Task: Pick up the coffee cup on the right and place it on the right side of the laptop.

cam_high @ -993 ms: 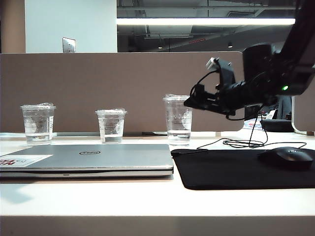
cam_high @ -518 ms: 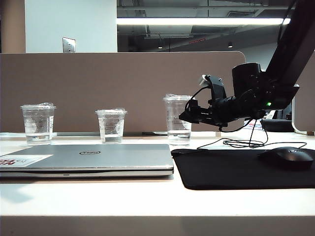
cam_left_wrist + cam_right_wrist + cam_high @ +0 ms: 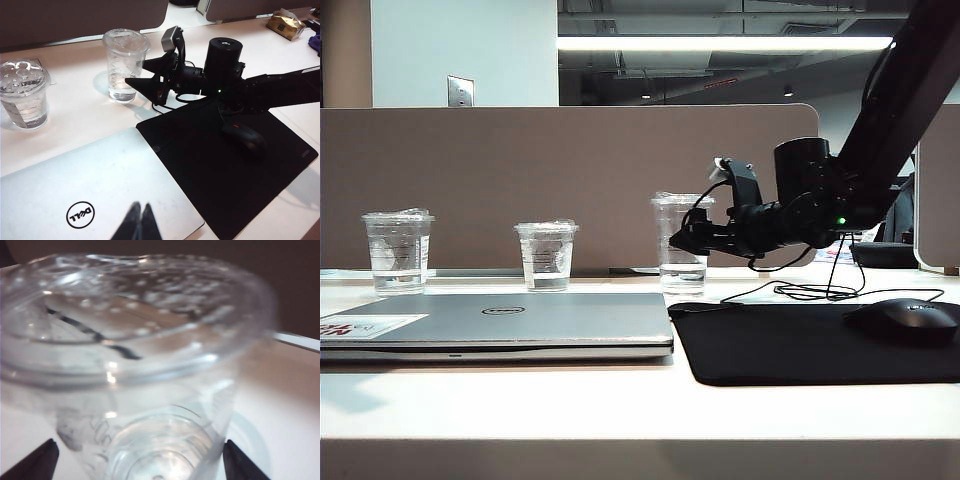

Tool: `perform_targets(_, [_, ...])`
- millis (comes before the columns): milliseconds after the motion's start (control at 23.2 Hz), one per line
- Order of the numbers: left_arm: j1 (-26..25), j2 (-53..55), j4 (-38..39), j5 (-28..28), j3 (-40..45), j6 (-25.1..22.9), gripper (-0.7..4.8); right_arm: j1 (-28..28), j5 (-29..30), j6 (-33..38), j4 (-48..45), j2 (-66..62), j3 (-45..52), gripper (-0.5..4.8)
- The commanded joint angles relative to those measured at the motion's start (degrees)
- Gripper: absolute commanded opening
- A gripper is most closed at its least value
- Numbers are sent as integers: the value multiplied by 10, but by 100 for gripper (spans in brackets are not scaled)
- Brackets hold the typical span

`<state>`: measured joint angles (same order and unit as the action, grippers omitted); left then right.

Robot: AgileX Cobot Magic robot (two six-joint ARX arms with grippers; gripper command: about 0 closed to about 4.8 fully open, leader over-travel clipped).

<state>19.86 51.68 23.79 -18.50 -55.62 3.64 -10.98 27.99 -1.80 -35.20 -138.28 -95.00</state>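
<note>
The coffee cup stands upright on the white desk behind the laptop's right end; it is clear and tapered, with a crinkled film top. It also shows in the left wrist view. My right gripper is level with the cup's middle and open. In the right wrist view the cup fills the frame between the two dark fingertips, and I see no contact. The silver Dell laptop lies closed at front left. My left gripper hovers shut over the laptop lid.
Two shorter clear cups stand behind the laptop. A black mouse pad with a black mouse lies to the laptop's right, a cable behind it. A brown partition backs the desk.
The right arm has come down and moved left, bringing its open gripper from beside the cup's top to around its middle. Cups and laptop have not moved.
</note>
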Motion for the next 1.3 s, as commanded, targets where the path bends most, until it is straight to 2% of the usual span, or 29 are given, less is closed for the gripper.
perform_targets(43, [-1, 0, -7, -4, -3, 0, -6, -3, -1, -16, -12, -1, -3, 479])
perform_targets(1123, [-1, 4, -5, -4, -3, 0, -6, -11, -27, -17, -87, -40, -4, 479])
perform_targets(1296, [-1, 8, -5, -4, -3, 0, -6, -12, -28, -12, -60, -60, -57, 479])
